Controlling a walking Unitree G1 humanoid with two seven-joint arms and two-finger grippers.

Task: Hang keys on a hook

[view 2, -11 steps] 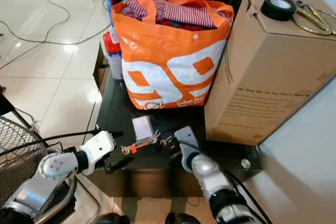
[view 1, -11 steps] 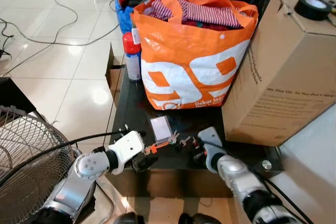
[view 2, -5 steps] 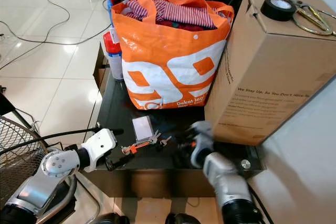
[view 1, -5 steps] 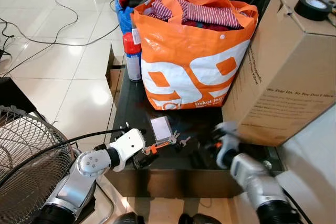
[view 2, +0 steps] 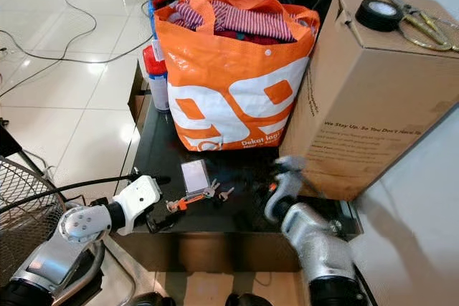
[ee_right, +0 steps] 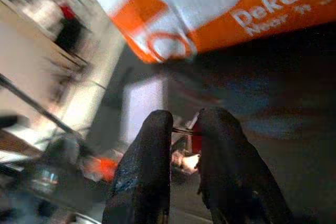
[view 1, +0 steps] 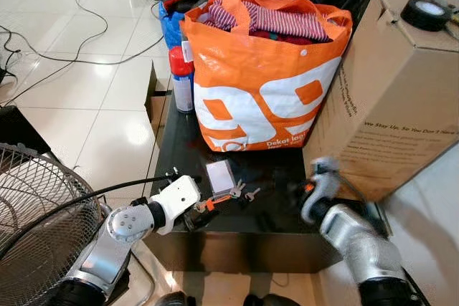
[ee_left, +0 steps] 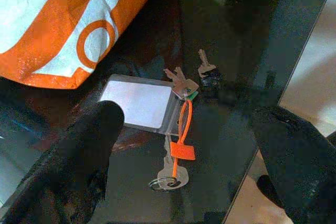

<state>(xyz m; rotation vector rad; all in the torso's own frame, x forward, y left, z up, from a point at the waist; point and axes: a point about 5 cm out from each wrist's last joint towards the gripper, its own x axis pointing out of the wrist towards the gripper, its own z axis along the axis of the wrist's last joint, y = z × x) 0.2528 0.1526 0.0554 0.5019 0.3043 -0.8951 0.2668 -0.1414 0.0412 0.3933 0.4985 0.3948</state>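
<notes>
Left eye view has the two silver arms nearest, at the front edge of a black glass worktop [view 1: 269, 206]. The left tool [ee_left: 184, 145] sits at the front left corner with its two black fingers spread wide, one on each side of the keys [ee_left: 176, 153] but touching neither; the left wrist view shows the bunch lying flat on the glass between them. The keys carry an orange tag and strap, a ring at the near end, and a few silver keys by the corner of a clear card holder [view 1: 220, 174] just behind. One more small key [ee_left: 206, 66] lies just beside the bunch, apart from it.

The right tool [ee_right: 184, 129] is blurred in the head views, raised above the worktop's right front near a large cardboard box [view 2: 387, 98]. In the right wrist view its fingers stand narrow, pinching something small with red on it; what it is cannot be told through the blur.

Behind the card holder stands an orange and white shopping bag [view 1: 262, 77] stuffed with striped cloth. A spray can with a red cap [view 1: 180, 77] stands to the bag's left. On the box lie a roll of black tape [view 2: 377, 13] and scissors [view 2: 416, 23]. At the near left a wire fan guard [view 1: 36, 227] stands on the tiled floor [view 1: 79, 98].
</notes>
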